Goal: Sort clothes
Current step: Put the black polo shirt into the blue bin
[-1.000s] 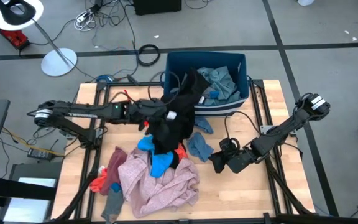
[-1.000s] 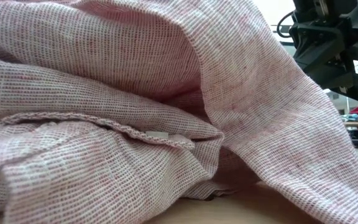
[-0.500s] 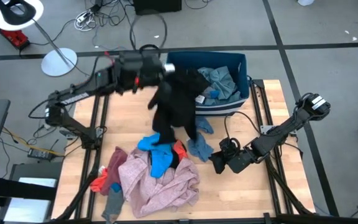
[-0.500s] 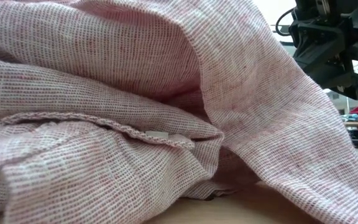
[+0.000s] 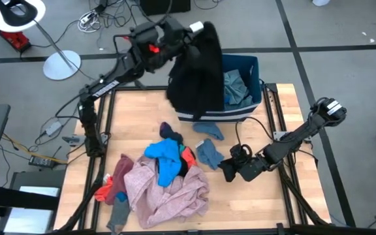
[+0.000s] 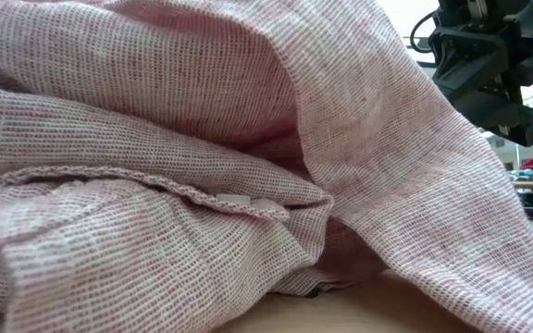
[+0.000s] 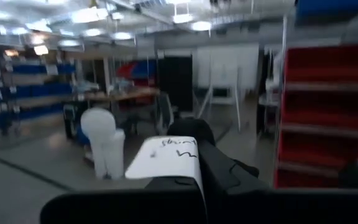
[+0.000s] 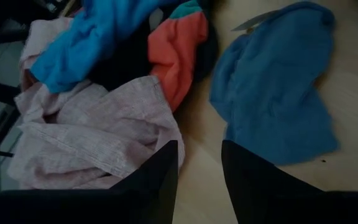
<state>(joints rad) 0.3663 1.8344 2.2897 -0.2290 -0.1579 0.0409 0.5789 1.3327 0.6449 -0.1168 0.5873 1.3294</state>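
A pink garment [image 5: 165, 192] was heaped at the tabletop's [image 5: 136, 117] near left. The left gripper [image 5: 187, 34], raised high, was pinching a black garment [image 5: 198, 75] in its fingers, hung over the blue bin [image 5: 247, 65]. The right gripper [image 5: 229, 170], fingers [image 8: 151, 177] slightly spread, was held low beside a blue sock [image 5: 209, 155].
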